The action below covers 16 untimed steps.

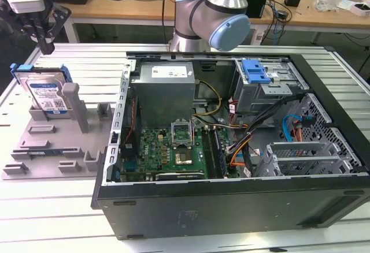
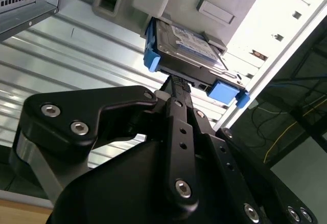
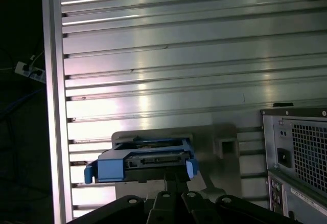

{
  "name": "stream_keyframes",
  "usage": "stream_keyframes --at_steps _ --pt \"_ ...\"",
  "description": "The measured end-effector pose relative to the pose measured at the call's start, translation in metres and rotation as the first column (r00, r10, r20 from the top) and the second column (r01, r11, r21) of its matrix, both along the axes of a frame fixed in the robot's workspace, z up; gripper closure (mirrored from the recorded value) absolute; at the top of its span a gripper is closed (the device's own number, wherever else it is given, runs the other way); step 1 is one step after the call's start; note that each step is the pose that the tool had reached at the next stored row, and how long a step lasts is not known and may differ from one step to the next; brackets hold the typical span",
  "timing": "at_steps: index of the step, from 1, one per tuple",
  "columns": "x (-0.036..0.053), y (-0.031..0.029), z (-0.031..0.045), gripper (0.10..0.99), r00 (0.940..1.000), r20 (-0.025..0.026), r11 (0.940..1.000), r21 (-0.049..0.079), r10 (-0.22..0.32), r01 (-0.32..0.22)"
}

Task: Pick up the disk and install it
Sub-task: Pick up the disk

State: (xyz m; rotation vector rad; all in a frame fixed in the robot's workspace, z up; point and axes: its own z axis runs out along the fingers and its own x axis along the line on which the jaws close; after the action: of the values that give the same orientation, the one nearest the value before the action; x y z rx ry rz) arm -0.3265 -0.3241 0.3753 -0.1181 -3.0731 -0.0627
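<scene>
The disk [image 1: 46, 94] is a silver drive with a white-and-blue label in a bright blue bracket. It stands tilted on edge in the grey fixture [image 1: 40, 143] at the exterior view's left, behind an upright grey post [image 1: 74, 103]. My gripper [image 1: 46, 49] hangs a short way above the disk's top edge, shut with nothing in it. In both wrist views the black fingers [image 2: 179, 132] run together to a tip [image 3: 171, 183] aimed at the disk's connector edge [image 3: 145, 160], with the labelled face [image 2: 189, 42] visible beyond them only in the second.
An open computer case [image 1: 231, 195] lies on the ribbed aluminium table [image 1: 58, 212], right of the fixture. It holds a motherboard [image 1: 173, 146], a power supply [image 1: 165, 91] and a drive cage with a small blue latch [image 1: 255, 71]. The arm's joints [image 1: 214, 16] rise behind it.
</scene>
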Motion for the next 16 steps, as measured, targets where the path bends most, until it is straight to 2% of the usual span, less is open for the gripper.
stream_keyframes --at_steps 6,7,8,10,11,15,16 --pt "0.0 0.0 0.0 0.98 1.0 -0.0005 1.0 0.0 0.003 -0.003" --pt "0.0001 -0.0001 -0.0002 0.98 0.9985 -0.0004 0.9985 0.0 0.054 -0.054" --pt "0.0 0.0 -0.0004 0.98 0.9939 -0.0004 0.9939 0.0 0.11 -0.11" --pt "0.0 0.0 -0.0014 0.98 0.9835 0.0001 0.9835 0.0 0.181 -0.181" --pt "0.0 0.0 -0.0018 0.98 0.9766 0.0023 0.9766 -0.001 0.215 -0.215" --pt "0.0 0.0 -0.0023 0.98 0.9564 0.0057 0.9564 -0.001 0.292 -0.292" --pt "0.0 0.0 -0.0024 0.98 0.9485 0.0059 0.9485 -0.002 0.317 -0.317"
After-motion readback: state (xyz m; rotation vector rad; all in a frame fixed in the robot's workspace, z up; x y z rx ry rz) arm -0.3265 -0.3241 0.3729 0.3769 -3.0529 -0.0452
